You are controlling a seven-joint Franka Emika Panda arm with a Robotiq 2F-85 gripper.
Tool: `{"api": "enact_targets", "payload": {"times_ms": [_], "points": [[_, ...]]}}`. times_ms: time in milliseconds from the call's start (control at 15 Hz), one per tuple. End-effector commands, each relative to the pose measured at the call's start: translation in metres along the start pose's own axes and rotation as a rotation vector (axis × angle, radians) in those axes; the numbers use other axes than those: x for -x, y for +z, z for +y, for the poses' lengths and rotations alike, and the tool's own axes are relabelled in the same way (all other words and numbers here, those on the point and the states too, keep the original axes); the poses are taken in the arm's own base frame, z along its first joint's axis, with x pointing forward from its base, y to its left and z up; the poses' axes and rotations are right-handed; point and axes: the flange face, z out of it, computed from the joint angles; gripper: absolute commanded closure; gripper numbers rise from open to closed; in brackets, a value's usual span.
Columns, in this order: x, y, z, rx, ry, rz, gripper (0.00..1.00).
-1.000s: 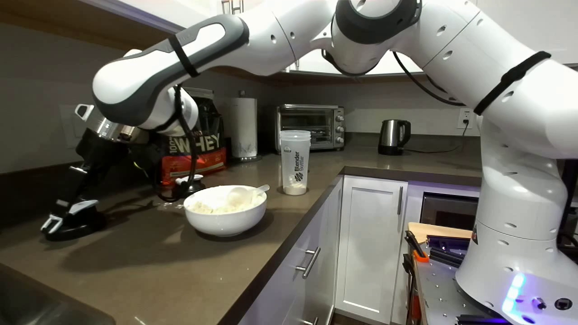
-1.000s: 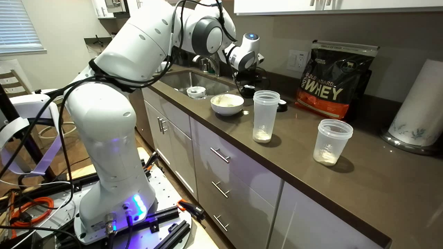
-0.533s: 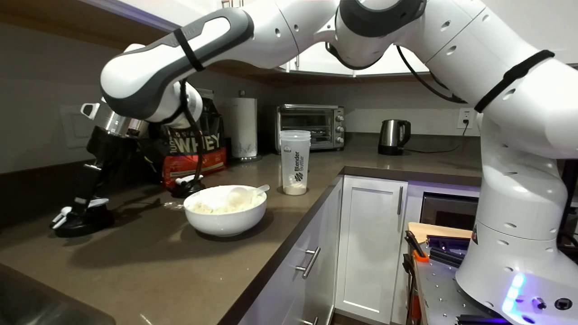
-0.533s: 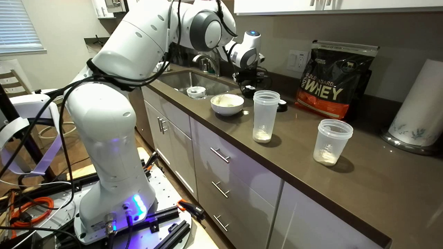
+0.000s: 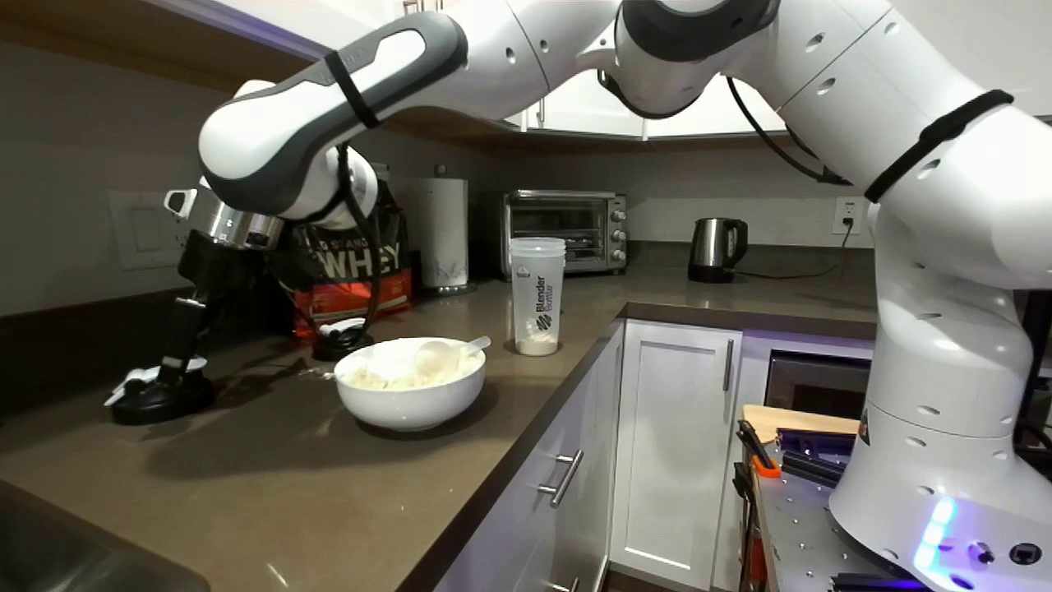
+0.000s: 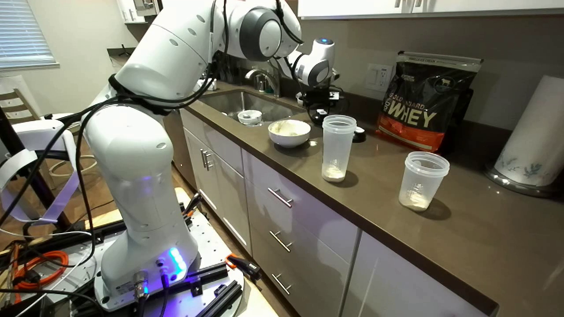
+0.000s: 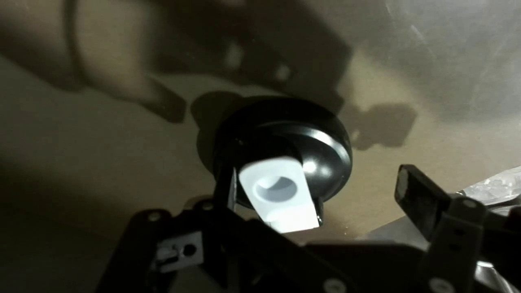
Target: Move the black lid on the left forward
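- Wrist view: my black two-fingered pincer (image 7: 316,178) is spread wide and has hold of nothing.
- Target part: the low, round, glossy black lid (image 7: 293,130) shows between my picture-left finger (image 7: 223,187) and my picture-right finger (image 7: 419,199), offset toward the former, which overlaps its edge.
- Lid top: a white tab (image 7: 281,219) with a rounded recess faces up. My picture-left finger stands right beside it; I cannot tell whether the two touch.
- Clearance: my picture-right finger stands well apart from the lid.
- Location: in an exterior view, the lid sits on the smooth brown table (image 5: 370,510), left of the round white bowl (image 5: 411,403) and well apart from it. My white arm (image 5: 263,131) reaches down to it, pincer tilted.
- Second lid: a black lid with a white top (image 5: 337,345) rests just behind the bowl.
- Bowl contents: pale powder and a clear scoop (image 5: 444,355), handle over the rim.
- Containers: a tall clear plastic bottle lettered "Blender Bottle" (image 5: 538,296) stands upright near the bowl. In an exterior view, a shorter clear plastic cup (image 6: 423,176) also stands upright. Both hold pale powder at the bottom.
- Rear: a black and red whey bag (image 6: 423,105) and a white paper towel roll (image 6: 535,127) stand near the wall.
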Motion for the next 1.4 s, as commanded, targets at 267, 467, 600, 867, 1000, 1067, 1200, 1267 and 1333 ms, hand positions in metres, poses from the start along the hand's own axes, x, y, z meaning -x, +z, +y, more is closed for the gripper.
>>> {"api": "enact_targets", "payload": {"times_ms": [267,467,600,867,1000,1067,1200,1267,1333], "points": [[-0.007,-0.015,-0.002,0.042,-0.027,0.016,0.00],[-0.012,-0.014,0.002,0.048,-0.028,0.045,0.00],[-0.014,-0.011,0.004,0.054,-0.022,0.070,0.00],[-0.013,0.000,0.007,0.050,-0.013,0.094,0.00],[-0.012,0.010,0.008,0.040,-0.008,0.099,0.00],[-0.011,0.015,0.007,0.035,-0.005,0.097,0.00],[-0.009,0.025,0.004,0.021,-0.007,0.084,0.00],[-0.007,0.028,0.001,0.018,-0.008,0.068,0.00],[-0.005,0.031,0.000,0.015,-0.012,0.055,0.00]]}}
